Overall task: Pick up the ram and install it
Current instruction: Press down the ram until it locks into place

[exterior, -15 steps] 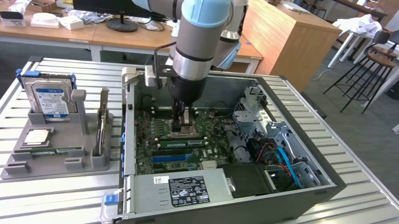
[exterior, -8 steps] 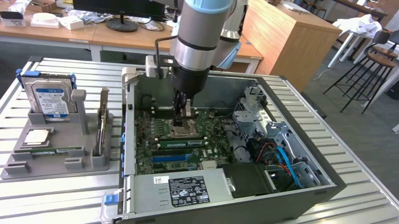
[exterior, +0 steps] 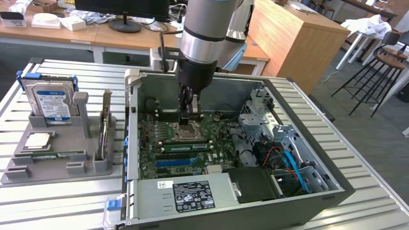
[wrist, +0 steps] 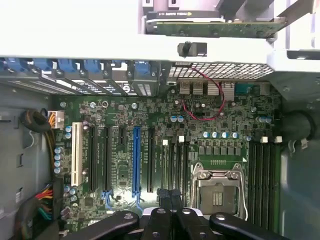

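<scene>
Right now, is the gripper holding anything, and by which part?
Nothing: the gripper is shut low over the motherboard, and nothing sits between its fingertips.

Open computer case [exterior: 332, 189] on slatted table [exterior: 57, 201]; grey holder [exterior: 57, 158] with hard drive [exterior: 51, 103]; wooden cabinet [exterior: 294, 38] behind

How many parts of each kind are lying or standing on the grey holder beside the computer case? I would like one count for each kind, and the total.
Hard drive: 1
Processor chip: 1
Green memory stick: 1
Upright expansion card: 1
Total: 4
</scene>
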